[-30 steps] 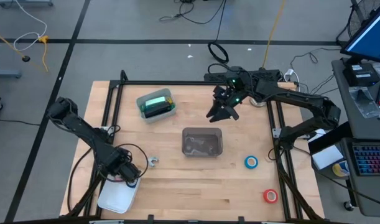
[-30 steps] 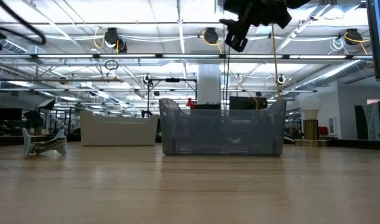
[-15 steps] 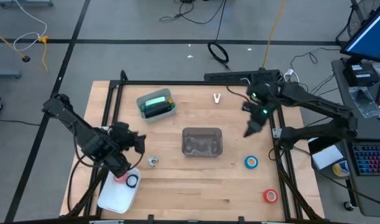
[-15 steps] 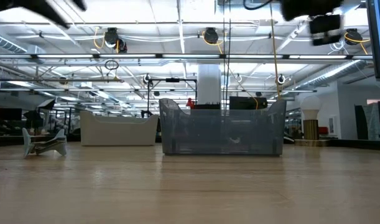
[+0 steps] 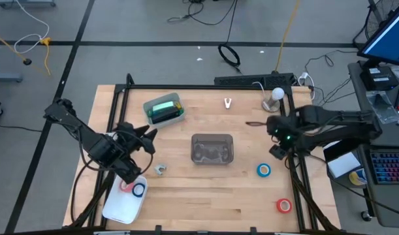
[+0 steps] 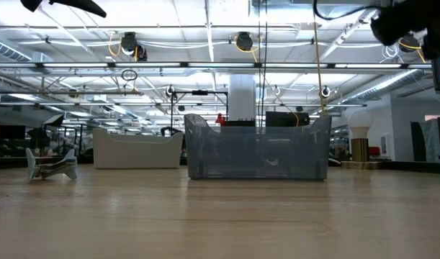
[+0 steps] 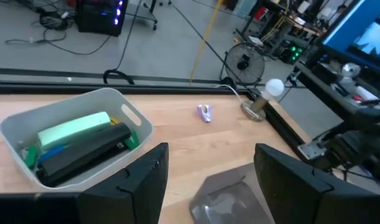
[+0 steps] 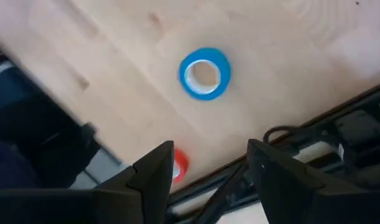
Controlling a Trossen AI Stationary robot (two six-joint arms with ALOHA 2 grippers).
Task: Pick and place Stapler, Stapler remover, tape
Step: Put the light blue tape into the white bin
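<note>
The right gripper [image 8: 202,171], fingers spread and empty, is hovering at the table's right edge; the blue tape [image 5: 264,170] is lying just near-left of it, closest to this arm.

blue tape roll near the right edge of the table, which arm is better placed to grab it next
Right. In the high view the right tool hangs close beside the blue tape roll, and its wrist view looks down on that roll with fingers open. The left tool is across the table, beyond the clear bin.
</note>
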